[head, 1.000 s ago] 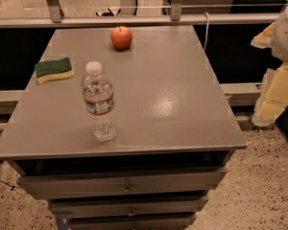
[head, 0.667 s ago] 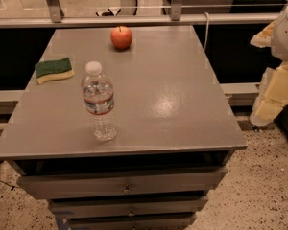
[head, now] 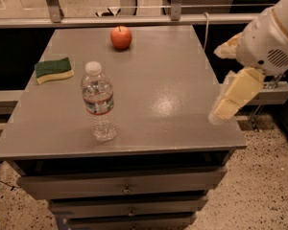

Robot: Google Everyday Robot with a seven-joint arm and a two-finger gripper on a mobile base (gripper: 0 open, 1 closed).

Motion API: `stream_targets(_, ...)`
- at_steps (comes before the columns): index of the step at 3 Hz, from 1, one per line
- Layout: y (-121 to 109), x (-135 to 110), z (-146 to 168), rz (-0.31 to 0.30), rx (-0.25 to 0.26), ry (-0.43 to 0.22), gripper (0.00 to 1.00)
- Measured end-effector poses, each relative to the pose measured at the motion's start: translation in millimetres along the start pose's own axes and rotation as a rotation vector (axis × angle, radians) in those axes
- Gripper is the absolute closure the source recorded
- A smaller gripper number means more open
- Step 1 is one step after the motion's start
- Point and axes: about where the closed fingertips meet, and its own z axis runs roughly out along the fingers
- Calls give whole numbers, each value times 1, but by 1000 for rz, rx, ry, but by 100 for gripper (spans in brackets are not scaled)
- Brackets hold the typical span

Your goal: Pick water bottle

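The water bottle [head: 99, 102] is a small clear ribbed bottle with a white cap and a white-red label band. It stands upright near the front left of the grey table [head: 173, 80]. My gripper [head: 218, 83] hangs at the table's right edge, well to the right of the bottle and apart from it. Its cream fingers [head: 236, 94] are spread open and hold nothing.
A red apple [head: 121, 37] sits at the back middle of the table. A green-yellow sponge [head: 54, 69] lies at the left. Drawers [head: 127, 186] run below the tabletop. A railing [head: 134, 19] runs behind the table. The floor is speckled.
My gripper and arm have moved left, from beyond the table's right side to over its right edge. The bottle, apple and sponge have not moved.
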Motion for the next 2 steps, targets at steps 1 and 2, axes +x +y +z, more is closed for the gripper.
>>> stream_targets(1, 14, -31, 29, -12, -83, -187, 0)
stream_targets(2, 36, -68, 51, -63, -145, -401, 0)
